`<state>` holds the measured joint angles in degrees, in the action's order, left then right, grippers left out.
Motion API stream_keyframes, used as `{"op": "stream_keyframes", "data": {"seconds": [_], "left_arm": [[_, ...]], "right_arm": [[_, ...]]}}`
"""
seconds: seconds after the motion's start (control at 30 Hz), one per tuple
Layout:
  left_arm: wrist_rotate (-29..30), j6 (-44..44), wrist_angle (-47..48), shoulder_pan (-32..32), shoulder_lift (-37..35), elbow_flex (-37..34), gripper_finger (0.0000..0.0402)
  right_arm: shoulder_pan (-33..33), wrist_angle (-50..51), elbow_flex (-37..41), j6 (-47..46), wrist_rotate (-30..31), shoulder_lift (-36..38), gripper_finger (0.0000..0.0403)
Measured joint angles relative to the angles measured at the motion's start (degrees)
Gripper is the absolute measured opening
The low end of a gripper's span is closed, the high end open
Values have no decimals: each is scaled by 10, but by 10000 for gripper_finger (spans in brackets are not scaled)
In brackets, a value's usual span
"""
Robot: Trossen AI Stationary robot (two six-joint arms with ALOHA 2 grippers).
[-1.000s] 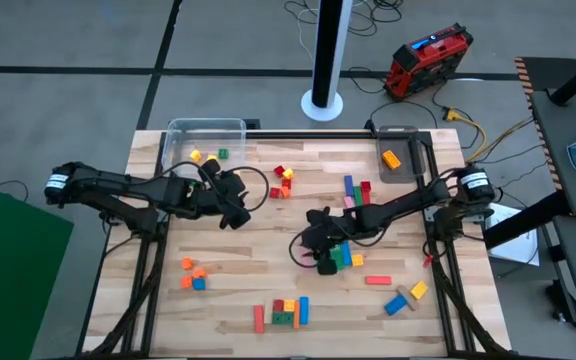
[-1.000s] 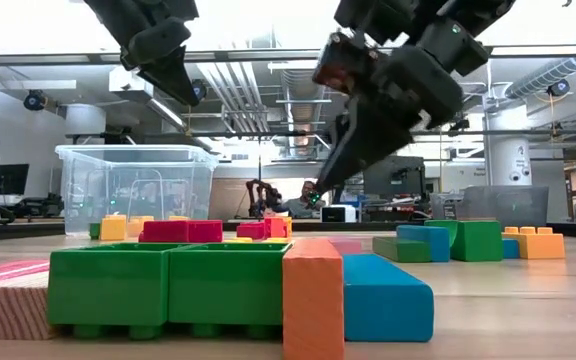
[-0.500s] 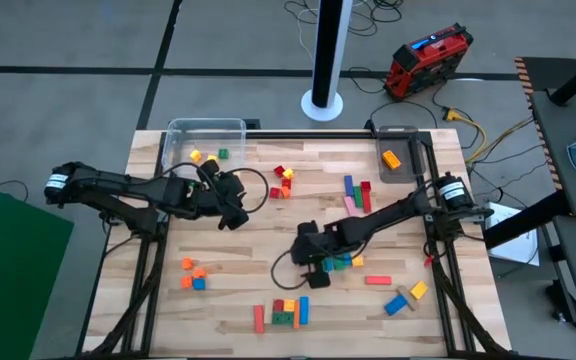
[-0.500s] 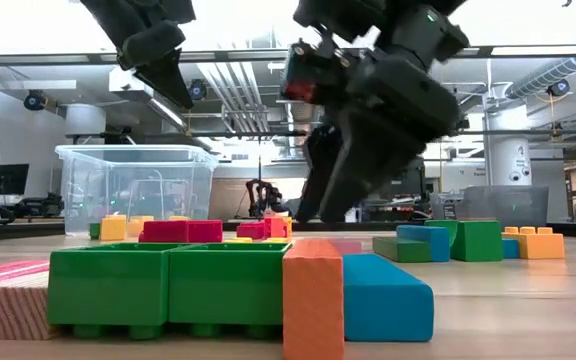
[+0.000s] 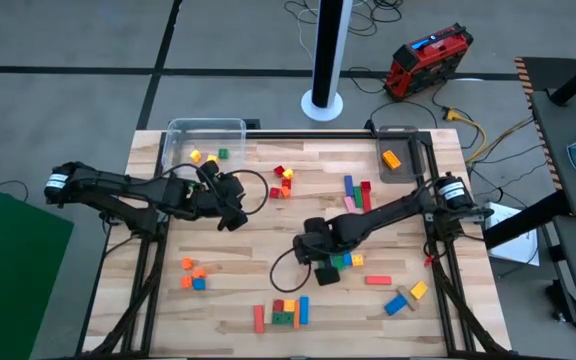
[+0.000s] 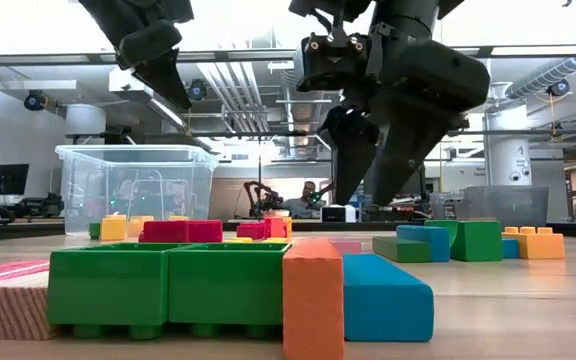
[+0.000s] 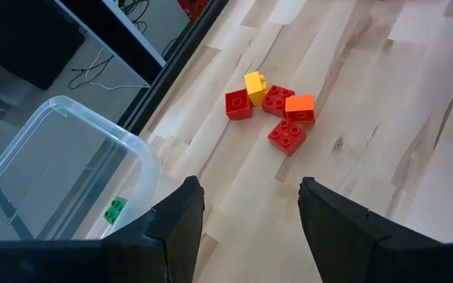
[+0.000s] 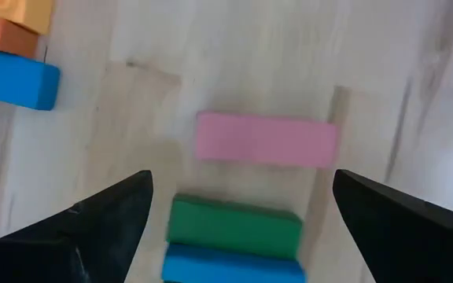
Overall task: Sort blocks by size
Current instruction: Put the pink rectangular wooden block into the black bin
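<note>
The blocks lie scattered in clusters over the wooden table (image 5: 268,215): a pink bar (image 8: 266,139) lies flat with a green bar (image 8: 234,226) beside it and a blue bar (image 8: 230,266) touching the green one's far side, all three directly below the right claw (image 5: 320,262), whose two fingers stand wide apart and hold nothing. In the high view this claw hangs over the mid-table cluster, just right of the table's centre. Another group sits near the table's front edge, where two green studded blocks (image 6: 168,287) sit side by side against an orange bar (image 6: 313,297) and a blue bar (image 6: 388,297). Near the back of the table a small cluster of red bricks (image 7: 278,118) with a yellow cube (image 7: 255,83) and an orange cube (image 7: 300,105) lies ahead of the left claw (image 5: 230,205), whose fingers are also spread apart and empty, held above the table's left half. A clear plastic tub (image 5: 205,142) stands at the back left corner with a green block (image 7: 116,209) inside it. A smaller clear tray (image 5: 401,160) at the back right holds an orange block (image 5: 392,159).
</note>
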<state>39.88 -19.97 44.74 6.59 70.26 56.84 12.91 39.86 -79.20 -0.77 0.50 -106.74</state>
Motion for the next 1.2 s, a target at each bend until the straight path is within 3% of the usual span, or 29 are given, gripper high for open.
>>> {"op": "stream_keyframes", "data": {"seconds": [0.17, 0.27, 0.6, 0.73, 1.03, 1.2], "left_arm": [[0, 0, 1, 0, 0, 0, 184], [0, 0, 1, 1, 0, 0, 184], [0, 0, 3, 1, 0, 0, 184], [0, 0, 3, 1, 0, 0, 184], [1, 4, 3, 1, 0, 0, 184], [0, 4, 7, 2, 0, 0, 184]], "right_arm": [[0, 4, 2, -23, -26, -13, 377], [2, -2, 2, -22, -39, -22, 343], [2, -2, 2, -20, -63, -62, 104], [6, -30, 1, -11, -68, -63, 26], [7, -153, 0, 5, -65, -64, 10], [7, -102, -23, 84, -40, -62, 12]]}}
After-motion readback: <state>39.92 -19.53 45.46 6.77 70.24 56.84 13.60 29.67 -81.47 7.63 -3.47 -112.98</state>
